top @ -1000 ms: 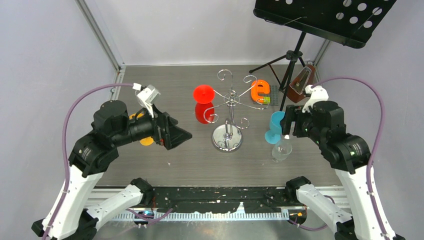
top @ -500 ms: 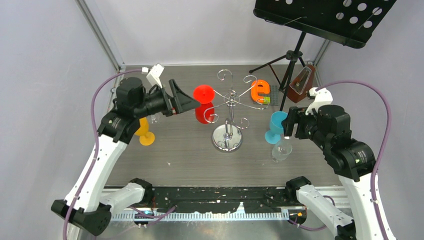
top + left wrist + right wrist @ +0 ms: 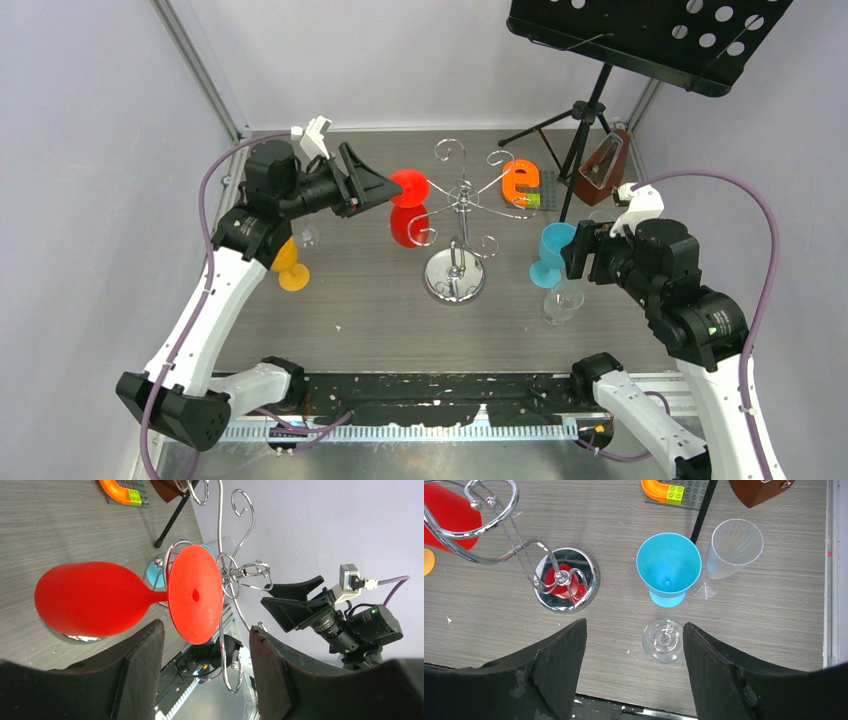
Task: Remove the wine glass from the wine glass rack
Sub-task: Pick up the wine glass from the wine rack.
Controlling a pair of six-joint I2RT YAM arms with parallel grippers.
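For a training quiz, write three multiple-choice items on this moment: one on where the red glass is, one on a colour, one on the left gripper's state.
1. Where is the red wine glass? A at the near edge; B hanging from the wine glass rack; C in the far-right corner.
2. What colour is the opaque glass standing right of the rack? A green; B black; C blue.
3. The left gripper is: A open; B shut on the stem; C out of view.
Key: B, its stem sits in a chrome loop; C, the blue glass stands there; A, its fingers stand apart beside the foot.
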